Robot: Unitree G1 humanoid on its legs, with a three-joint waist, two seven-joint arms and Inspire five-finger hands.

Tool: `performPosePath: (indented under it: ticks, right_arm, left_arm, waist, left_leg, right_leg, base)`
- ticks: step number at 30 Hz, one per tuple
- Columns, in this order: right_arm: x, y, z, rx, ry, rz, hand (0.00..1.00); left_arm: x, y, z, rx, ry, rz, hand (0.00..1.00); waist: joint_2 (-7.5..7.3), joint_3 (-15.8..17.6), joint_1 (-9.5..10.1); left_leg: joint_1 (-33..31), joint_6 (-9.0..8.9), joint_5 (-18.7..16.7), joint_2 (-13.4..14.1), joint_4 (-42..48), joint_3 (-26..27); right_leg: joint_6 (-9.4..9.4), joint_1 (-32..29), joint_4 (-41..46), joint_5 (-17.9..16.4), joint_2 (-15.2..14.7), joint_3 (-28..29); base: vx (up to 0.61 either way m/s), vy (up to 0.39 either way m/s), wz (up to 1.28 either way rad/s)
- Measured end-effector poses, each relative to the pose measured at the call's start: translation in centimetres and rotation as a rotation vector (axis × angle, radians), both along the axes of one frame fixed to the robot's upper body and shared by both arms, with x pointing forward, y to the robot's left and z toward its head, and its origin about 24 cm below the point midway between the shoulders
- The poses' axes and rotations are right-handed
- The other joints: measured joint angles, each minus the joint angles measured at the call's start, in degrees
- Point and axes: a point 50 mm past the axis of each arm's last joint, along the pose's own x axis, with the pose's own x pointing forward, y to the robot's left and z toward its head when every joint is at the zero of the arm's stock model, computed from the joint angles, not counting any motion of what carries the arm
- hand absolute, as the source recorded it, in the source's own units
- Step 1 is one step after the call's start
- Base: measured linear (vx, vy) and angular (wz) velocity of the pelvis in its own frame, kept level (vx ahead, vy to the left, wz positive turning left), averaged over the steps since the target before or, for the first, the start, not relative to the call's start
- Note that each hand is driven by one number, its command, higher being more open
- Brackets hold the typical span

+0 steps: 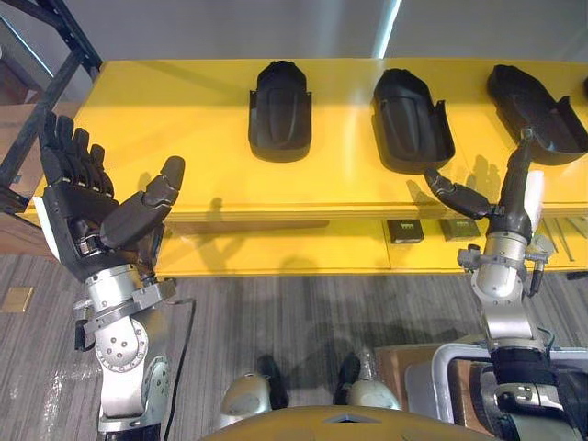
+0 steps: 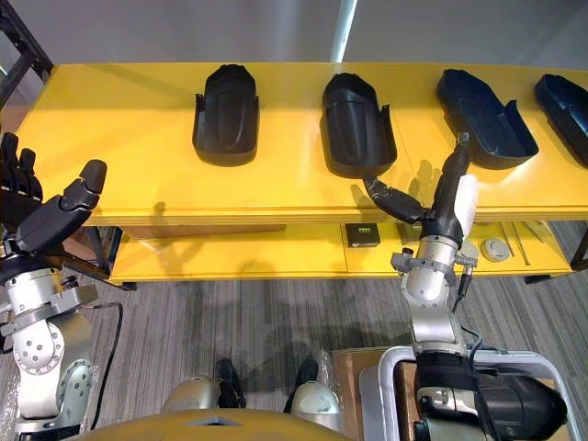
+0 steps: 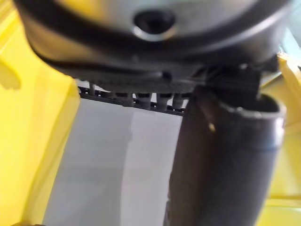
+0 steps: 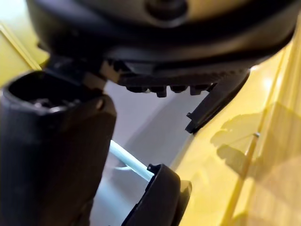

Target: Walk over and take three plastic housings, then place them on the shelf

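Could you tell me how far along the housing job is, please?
Done, it seems: four housings lie in a row on the yellow shelf. In hand: nothing; the left hand and right hand are open and empty, the right one raised by the third housing from the left. Left: possibly nothing, though I cannot tell whether these were placed or await picking.
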Motion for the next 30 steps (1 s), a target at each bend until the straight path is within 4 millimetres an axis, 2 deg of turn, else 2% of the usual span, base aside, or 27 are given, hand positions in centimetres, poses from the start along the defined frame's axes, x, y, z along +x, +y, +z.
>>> performPosePath:
  ticks: [5,14,18,30]
  right_arm:
    - [0.8,-0.4,1.4,-0.063,-0.021,-0.004,1.00]
    - [1.4,-0.9,0.8,-0.064,0.033,-0.033,1.00]
    - [1.4,-1.7,0.5,-0.093,0.077,-0.050,1.00]
    - [1.6,-2.0,0.4,-0.124,0.120,-0.079,1.00]
  left_arm:
    - [0.2,0.0,0.2,-0.001,-0.013,0.000,1.00]
    - [0.2,0.0,0.2,0.001,-0.012,-0.002,1.00]
    - [0.4,0.2,-0.3,0.002,0.013,0.001,1.00]
    - [0.5,0.2,-0.5,0.000,0.022,0.004,1.00]
  waist:
    - [0.44,1.9,0.03]
    - [0.22,2.0,0.07]
    - [0.19,2.0,0.18]
    - [0.03,2.1,0.14]
  left_leg:
    - [-0.8,0.32,0.2,-0.2,0.4,-0.6]
    - [-0.8,0.49,0.3,-0.2,0.6,-1.1]
    - [-0.8,0.57,0.3,-0.3,0.7,-1.4]
    - [-0.8,0.69,0.4,-0.3,0.7,-1.4]
  right_leg:
    - [0.18,-0.2,0.0,0.1,-0.3,-0.4]
    - [0.18,0.1,0.0,0.1,-0.3,-1.0]
    - [0.18,0.4,0.0,0.1,-0.3,-1.2]
    - [0.18,0.4,0.1,0.1,-0.3,-1.3]
  base:
    - [-0.07,0.038,0.07]
    - [-0.02,0.017,0.02]
    - [-0.05,0.035,0.03]
    - [-0.02,0.015,0.00]
